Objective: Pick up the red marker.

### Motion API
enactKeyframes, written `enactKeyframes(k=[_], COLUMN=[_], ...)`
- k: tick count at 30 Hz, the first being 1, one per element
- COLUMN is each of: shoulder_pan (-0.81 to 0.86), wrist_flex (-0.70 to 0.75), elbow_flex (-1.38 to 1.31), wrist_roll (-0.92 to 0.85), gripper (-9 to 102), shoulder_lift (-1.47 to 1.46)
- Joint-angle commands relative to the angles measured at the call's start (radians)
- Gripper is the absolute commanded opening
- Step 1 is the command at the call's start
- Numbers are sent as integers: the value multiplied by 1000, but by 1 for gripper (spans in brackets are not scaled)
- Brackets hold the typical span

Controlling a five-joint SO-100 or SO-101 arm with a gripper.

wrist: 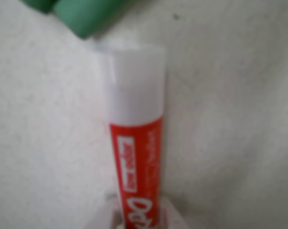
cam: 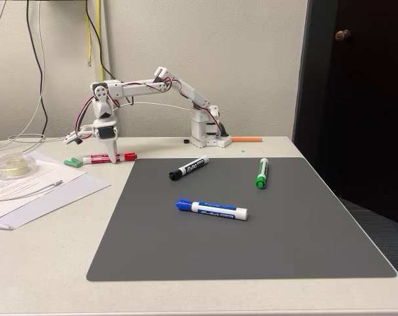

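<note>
We locate the red marker (cam: 109, 158) at left of centre in the fixed view, lying flat and horizontal on the pale tabletop, red cap at its right end. The wrist view shows its white barrel and red label (wrist: 137, 157) running vertically at frame centre

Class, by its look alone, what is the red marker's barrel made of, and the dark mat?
Red marker: likely smooth plastic, a glossy white barrel with a printed red label. Mat: matte grey sheet lying flat without glare, perhaps rubber or vinyl.
</note>
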Motion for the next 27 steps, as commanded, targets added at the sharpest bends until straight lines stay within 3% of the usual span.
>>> enactKeyframes(k=[1, 14, 27], shoulder_pan=[-32, -201, -512], wrist_flex=[26, 54, 78], elbow_flex=[-15, -15, 2], wrist_roll=[51, 399, 845], gripper=[1, 1, 0], shoulder_lift=[80, 368, 802])
